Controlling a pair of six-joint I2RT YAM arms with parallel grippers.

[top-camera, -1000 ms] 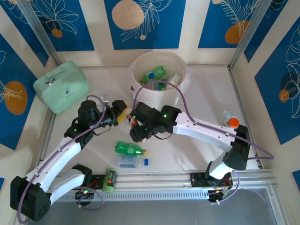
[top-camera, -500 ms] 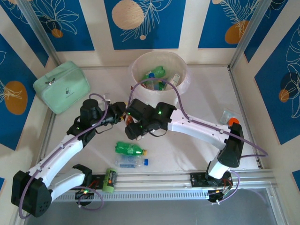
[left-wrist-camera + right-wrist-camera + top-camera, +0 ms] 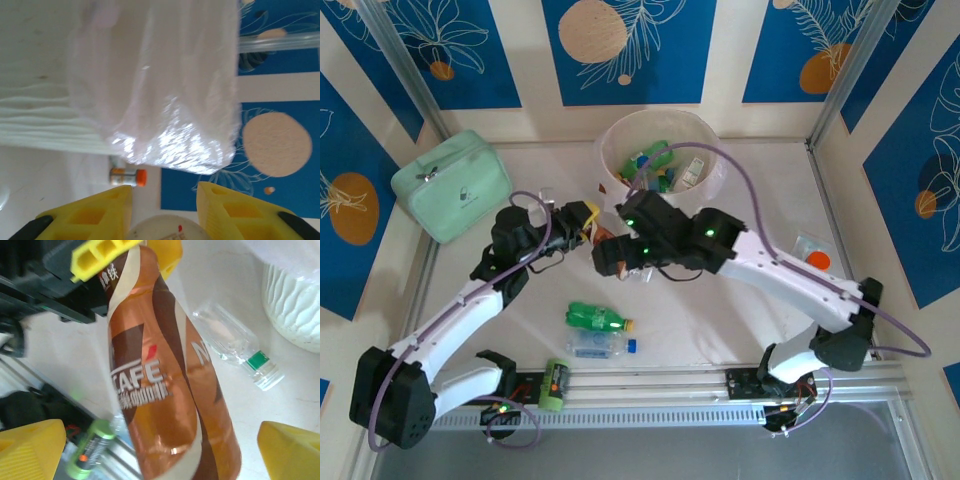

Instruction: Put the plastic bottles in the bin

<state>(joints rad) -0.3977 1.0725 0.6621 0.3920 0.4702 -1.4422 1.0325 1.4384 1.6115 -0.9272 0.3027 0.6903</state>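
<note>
Left claw [image 3: 588,222]: closed on one end of the brown-orange bottle [image 3: 165,390], near the middle of the worktop [image 3: 720,320], just in front of the bin [image 3: 605,170]. In the left wrist view a pale round end of that bottle sits between the yellow fingers [image 3: 100,215].
Right claw [image 3: 160,450]: spread wide on both sides of the same bottle; neither finger clearly touches it.
Brown-orange bottle: off the worktop, between the two claws, beside the bin and not in it.
Bin: at the middle of the far edge, with a thin liner [image 3: 165,100] draped over its wall. Several bottles in the bin [image 3: 655,160], green and clear, lie inside.
Green bottle [image 3: 597,317]: on its side towards the near edge, left of centre.
Clear bottle with a blue cap [image 3: 602,345]: just beside the green one, on its near side.
Green-capped clear bottle [image 3: 235,352]: on its side near the foot of the bin.
Orange-capped bottle [image 3: 814,258]: near the right edge.
Mint-green case [image 3: 452,185]: at the far left corner.
Green and orange cylinder [image 3: 555,385]: at the near edge, on the rail.
</note>
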